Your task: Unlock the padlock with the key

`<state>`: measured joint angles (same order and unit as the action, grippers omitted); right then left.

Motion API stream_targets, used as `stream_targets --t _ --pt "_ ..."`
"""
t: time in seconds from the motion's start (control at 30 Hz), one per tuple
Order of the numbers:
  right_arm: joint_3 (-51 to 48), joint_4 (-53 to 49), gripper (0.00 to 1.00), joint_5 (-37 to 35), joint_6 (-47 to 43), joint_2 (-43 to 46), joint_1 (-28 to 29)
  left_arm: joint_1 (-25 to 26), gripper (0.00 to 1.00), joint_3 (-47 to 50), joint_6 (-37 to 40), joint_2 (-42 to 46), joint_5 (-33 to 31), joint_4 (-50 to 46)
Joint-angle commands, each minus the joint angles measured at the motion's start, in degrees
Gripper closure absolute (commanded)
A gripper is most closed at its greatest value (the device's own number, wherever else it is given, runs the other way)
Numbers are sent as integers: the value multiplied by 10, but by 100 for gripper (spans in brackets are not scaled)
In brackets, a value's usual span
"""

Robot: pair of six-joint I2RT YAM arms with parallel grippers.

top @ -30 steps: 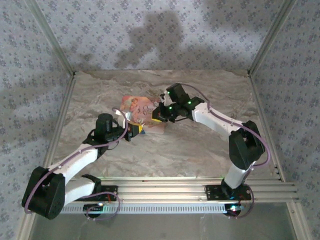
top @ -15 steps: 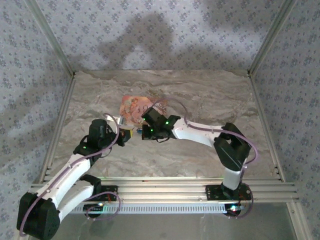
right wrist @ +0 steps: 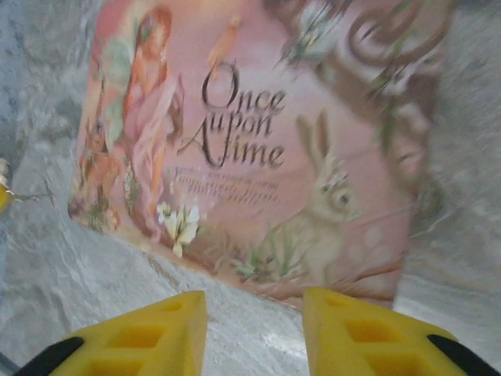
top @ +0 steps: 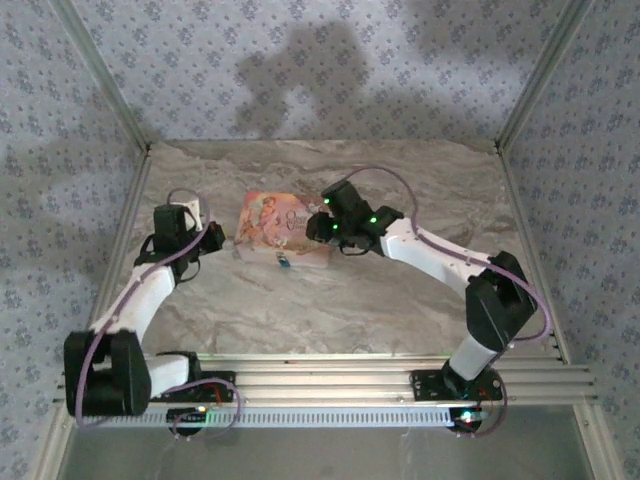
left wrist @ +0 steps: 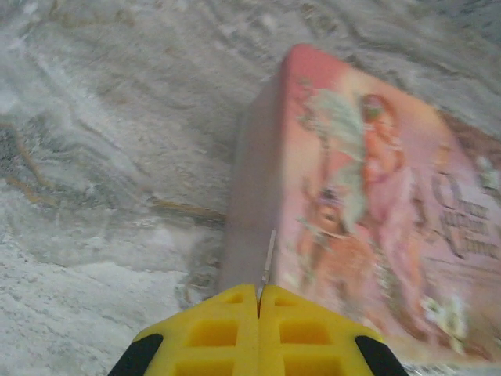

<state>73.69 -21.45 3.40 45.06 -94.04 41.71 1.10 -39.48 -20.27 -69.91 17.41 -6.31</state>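
Left tool (left wrist: 258,294) with key (left wrist: 269,254) beside box (left wrist: 368,211)

The left arm (top: 140,300) reaches from its base toward 12 o'clock. The left hand (top: 212,238) points to 3 o'clock, its yellow fingers (left wrist: 219,333) pressed together on the key (left wrist: 268,258). The right arm (top: 440,255) bends toward 10 o'clock. The right hand (top: 318,228) faces 9 o'clock with its fingers (right wrist: 156,333) spread apart.

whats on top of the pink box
Nothing loose lies on the box; its printed lid is bare. From above, the right arm covers its right end. The padlock sits at its near edge, not on top.
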Motion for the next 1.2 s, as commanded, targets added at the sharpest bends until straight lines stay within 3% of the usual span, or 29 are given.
stream_targets --t 0.0,0.13,0.37,0.57,0.67,0.83,0.93,1.17 --pt "-12 -10 53 30 -25 -10 -42 -5 100 -21 -1 -53 33 27" --pt "-4 -8 49 49 -54 -40 -69 16 100 -46 18 -118 71 51" --pt "-33 15 51 73 -96 -74 -87 116 100 -88 29 -184 81 79" --pt "-47 -49 50 0 -130 3 -92 135 100 -76 16 -176 58 88" --pt "-49 -79 49 -85 -118 47 -60 135 100 -59 9 -141 58 94" --pt "-67 -87 47 -221 -61 54 59 135 100 -37 10 -86 38 59" --pt "-49 -82 47 -260 -11 -1 111 134 100 -15 7 -52 11 31" --pt "16 -78 46 -292 52 -122 141 134 100 28 1 12 31 9"
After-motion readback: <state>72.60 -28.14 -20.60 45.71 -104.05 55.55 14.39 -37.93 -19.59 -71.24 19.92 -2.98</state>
